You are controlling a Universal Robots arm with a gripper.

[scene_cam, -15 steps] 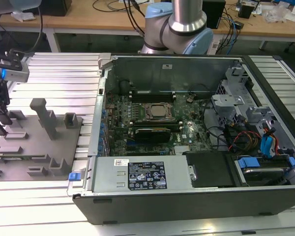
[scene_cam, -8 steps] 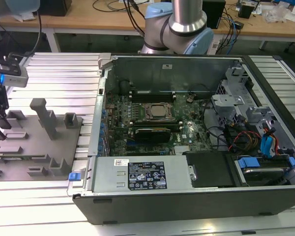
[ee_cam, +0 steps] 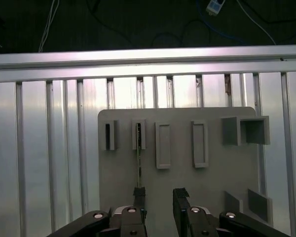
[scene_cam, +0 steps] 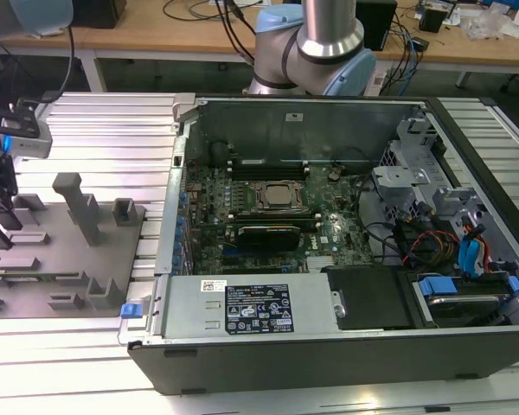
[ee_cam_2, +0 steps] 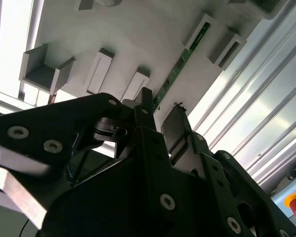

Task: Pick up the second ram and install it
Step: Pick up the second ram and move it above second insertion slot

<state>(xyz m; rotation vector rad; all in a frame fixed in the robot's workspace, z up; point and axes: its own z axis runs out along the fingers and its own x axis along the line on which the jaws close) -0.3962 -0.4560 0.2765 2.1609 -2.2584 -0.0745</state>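
Hovers with gripper [ee_cam: 159, 192] spread and empty near the second ram [ee_cam_2: 182, 64], likely light, stiff, fragile, best pinched across its flat faces mid-length.

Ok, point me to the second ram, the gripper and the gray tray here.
second ram [ee_cam_2: 181, 65], second wrist view, mid-length of its green edge.
gripper [ee_cam: 159, 193], first wrist view, midway between its fingertips.
gray tray [ee_cam: 214, 180], first wrist view, bare flat part of the plate.

Exterior view: high, angled down over computer case [scene_cam: 329, 363] and tray [scene_cam: 78, 255]. Both wrist views face tray, close (past gripper [ee_cam: 160, 195]).
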